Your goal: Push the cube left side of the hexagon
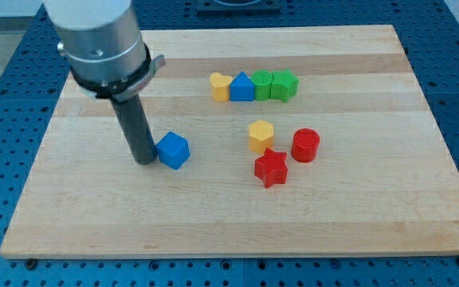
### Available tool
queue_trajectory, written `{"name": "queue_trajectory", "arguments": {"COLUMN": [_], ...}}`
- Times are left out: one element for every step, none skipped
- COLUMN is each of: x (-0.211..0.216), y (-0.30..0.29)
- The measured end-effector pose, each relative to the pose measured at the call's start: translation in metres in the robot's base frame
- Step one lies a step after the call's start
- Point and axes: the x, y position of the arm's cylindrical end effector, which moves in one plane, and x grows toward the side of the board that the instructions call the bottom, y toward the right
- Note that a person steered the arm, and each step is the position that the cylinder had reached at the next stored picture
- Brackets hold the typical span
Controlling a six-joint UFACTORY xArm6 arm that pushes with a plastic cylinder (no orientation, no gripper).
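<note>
A blue cube (173, 150) lies on the wooden board, left of centre. A yellow hexagon (261, 136) lies to its right, about a hundred pixels away. My tip (145, 159) stands on the board right at the cube's left side, touching or nearly touching it. The dark rod rises from the tip to the grey arm body at the view's top left.
A red star (271, 167) and a red cylinder (305, 146) lie close to the hexagon, below and to its right. A row stands near the view's top: yellow block (220, 86), blue block (242, 87), green block (262, 84), green block (284, 84). The board (70, 207) lies on a blue perforated table.
</note>
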Motion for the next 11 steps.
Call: {"name": "queue_trajectory", "arguments": {"x": [0.023,0.034,0.034,0.031,0.023,0.011,0.003,-0.002,-0.002,-0.003,-0.005], "y": [0.001,0.015,0.049,0.058,0.054,0.047,0.039,0.03,0.016,0.012,0.02]}}
